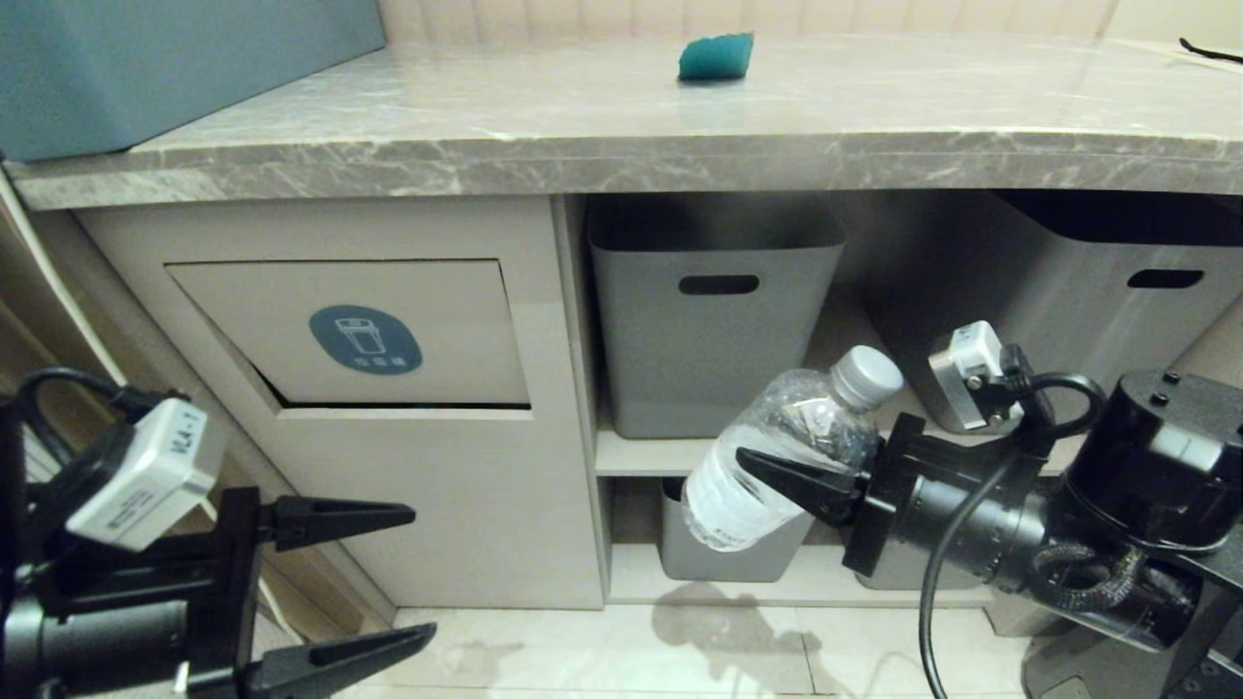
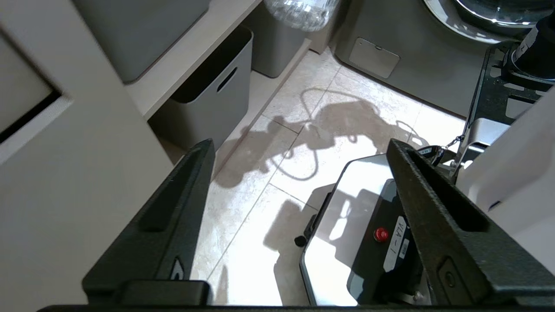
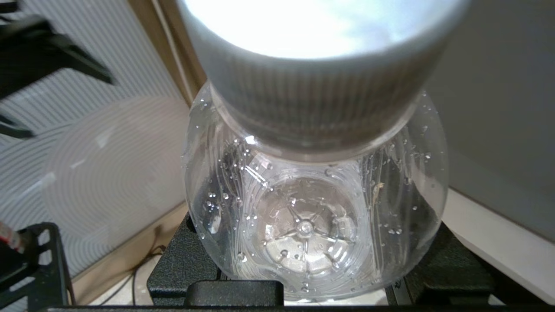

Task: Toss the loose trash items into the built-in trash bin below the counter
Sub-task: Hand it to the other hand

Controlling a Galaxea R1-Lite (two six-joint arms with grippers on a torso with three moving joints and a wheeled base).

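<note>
A teal wedge-shaped piece lies far back on the grey marble counter. Below it at the left is the beige trash bin flap with a blue oval sticker; a dark gap runs along the flap's lower edge. My right gripper is shut on the clear plastic bottle, holding it tilted, grey cap up, in front of the shelves right of the bin. The bottle fills the right wrist view. My left gripper stands open and empty, low in front of the bin cabinet.
Grey tubs with slot handles sit on the shelf under the counter, a smaller tub below them. A blue-grey box stands on the counter's left end. My own base is on the tiled floor.
</note>
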